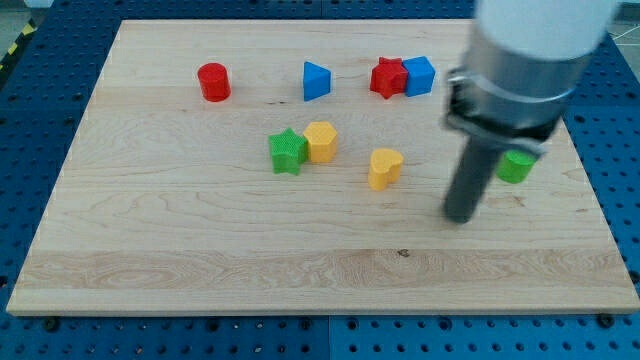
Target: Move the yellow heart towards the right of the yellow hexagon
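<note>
The yellow heart (385,167) lies near the middle of the wooden board (200,260), at about four o'clock from the yellow hexagon (321,141) and apart from it. The green star (288,151) touches the hexagon at its nine o'clock side. My tip (459,217) stands on the board at about four o'clock from the heart, not touching it, the rod hanging nearly upright from the arm's pale body. I carry no pincer, only the bare rod. A green block (516,166) sits partly hidden behind the rod.

Bare board separates yellow heart (385,167) from yellow hexagon (321,141); green star (288,151) touches hexagon's left.
</note>
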Robot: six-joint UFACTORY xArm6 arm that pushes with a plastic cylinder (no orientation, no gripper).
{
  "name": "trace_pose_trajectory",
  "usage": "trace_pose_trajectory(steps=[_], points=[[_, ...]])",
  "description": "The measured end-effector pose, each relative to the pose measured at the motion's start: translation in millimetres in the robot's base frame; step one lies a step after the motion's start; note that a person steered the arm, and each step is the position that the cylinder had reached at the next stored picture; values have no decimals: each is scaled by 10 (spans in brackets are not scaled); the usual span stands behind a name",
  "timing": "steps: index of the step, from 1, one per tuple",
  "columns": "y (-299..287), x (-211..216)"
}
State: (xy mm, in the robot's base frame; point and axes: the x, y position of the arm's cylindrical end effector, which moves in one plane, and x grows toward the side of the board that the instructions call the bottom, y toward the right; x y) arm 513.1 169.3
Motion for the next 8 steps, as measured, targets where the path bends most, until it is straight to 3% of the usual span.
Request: trace_pose_trajectory(steps=[1, 8], points=[[24, -230], [-848, -226]])
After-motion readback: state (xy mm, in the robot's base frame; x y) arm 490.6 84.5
